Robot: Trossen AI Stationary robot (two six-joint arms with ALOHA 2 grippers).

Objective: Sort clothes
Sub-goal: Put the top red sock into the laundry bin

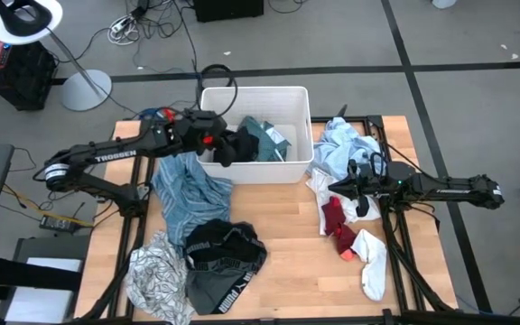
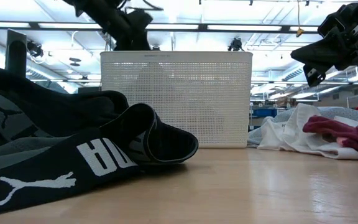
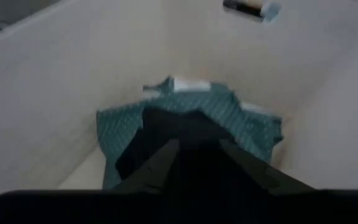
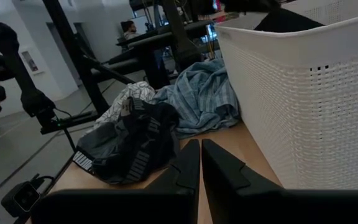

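Note:
A white tub stands at the table's far middle with a teal shirt in it. My left gripper reaches into the tub from the left, slanting down, its fingers apart. A black garment lies between them on top of the teal shirt. My right gripper is shut on nothing and waits level above the table's right side. On the table lie a light-blue striped shirt, black Puma shorts, a white-grey patterned top, red socks and a white sock. My left gripper has its open fingers on either side of the black garment's near part, coming from the table's left and slanting down. The garment rests on the teal shirt in the tub. Whether the fingers touch it, I cannot tell.
A pile of pale blue and white clothes lies right of the tub. In the low view the Puma shorts fill the near left and the tub's wall stands behind. Bare wood shows at the table's middle.

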